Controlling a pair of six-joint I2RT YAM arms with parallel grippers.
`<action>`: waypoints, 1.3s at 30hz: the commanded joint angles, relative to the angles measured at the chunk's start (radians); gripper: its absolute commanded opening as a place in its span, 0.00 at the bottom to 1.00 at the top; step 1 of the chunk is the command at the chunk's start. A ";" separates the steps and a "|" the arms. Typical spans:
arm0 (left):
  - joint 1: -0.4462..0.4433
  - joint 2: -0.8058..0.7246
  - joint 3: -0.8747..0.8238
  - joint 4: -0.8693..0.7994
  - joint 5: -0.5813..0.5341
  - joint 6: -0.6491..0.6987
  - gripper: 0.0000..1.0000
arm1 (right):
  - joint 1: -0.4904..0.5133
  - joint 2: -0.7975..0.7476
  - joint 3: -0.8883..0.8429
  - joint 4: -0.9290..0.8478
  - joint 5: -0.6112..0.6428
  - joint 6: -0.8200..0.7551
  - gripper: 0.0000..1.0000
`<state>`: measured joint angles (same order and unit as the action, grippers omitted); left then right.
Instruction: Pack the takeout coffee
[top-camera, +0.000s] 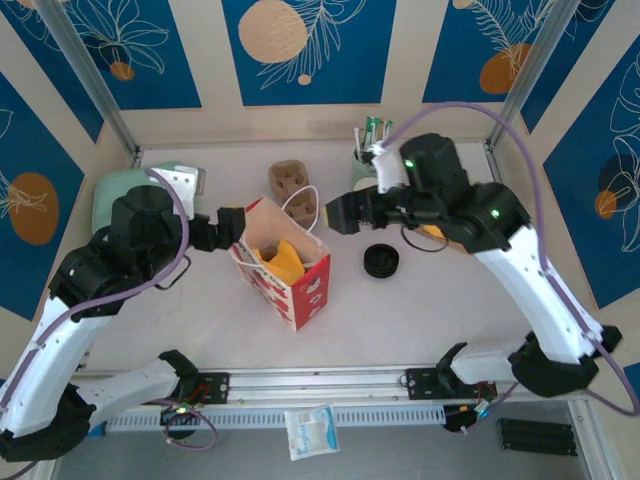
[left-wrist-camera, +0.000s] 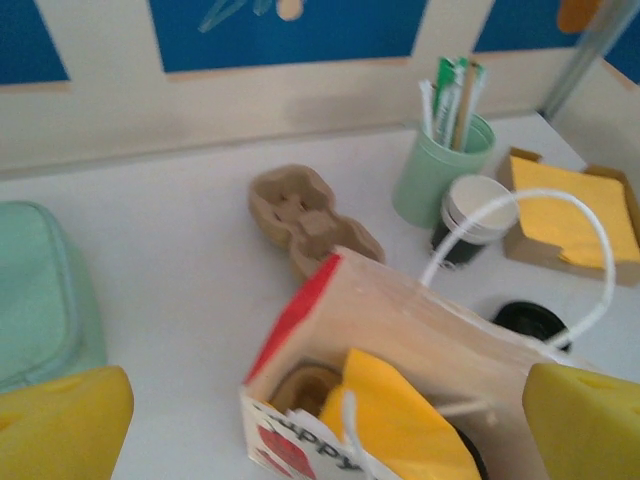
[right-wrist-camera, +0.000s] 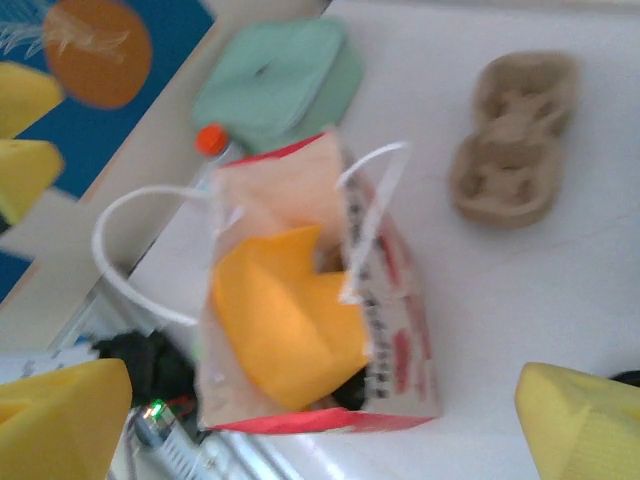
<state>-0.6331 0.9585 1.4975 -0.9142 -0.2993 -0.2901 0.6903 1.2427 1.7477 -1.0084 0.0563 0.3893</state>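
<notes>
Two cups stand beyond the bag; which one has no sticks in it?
The white paper cup with the dark lower band, beside the pale green cup that holds the sticks.

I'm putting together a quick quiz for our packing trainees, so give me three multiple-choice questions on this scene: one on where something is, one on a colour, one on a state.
1. Where does the takeout coffee stand? A at the near edge; B beside the green cup; C in the far-left corner.
2. The paper inside the bag is: A blue; B yellow; C black.
3. The bag is: A folded flat; B taped shut; C upright and open.
Answers: B, the left wrist view shows it next to the green cup; B, yellow shows in the bag's mouth; C, its mouth gapes upward.
</notes>
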 joint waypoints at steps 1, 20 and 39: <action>0.125 0.014 0.014 0.076 0.032 0.088 0.99 | -0.065 -0.098 -0.116 0.089 0.177 0.017 0.99; 0.542 -0.062 -0.592 0.688 0.139 0.260 0.99 | -0.588 -0.335 -0.822 0.556 0.337 -0.022 0.99; 0.550 0.263 -1.132 1.554 0.067 0.309 0.99 | -0.655 -0.005 -1.233 1.331 0.390 -0.183 0.99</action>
<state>-0.0956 1.1725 0.3901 0.4278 -0.2180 0.0090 0.0402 1.1923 0.5362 0.1127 0.4427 0.2501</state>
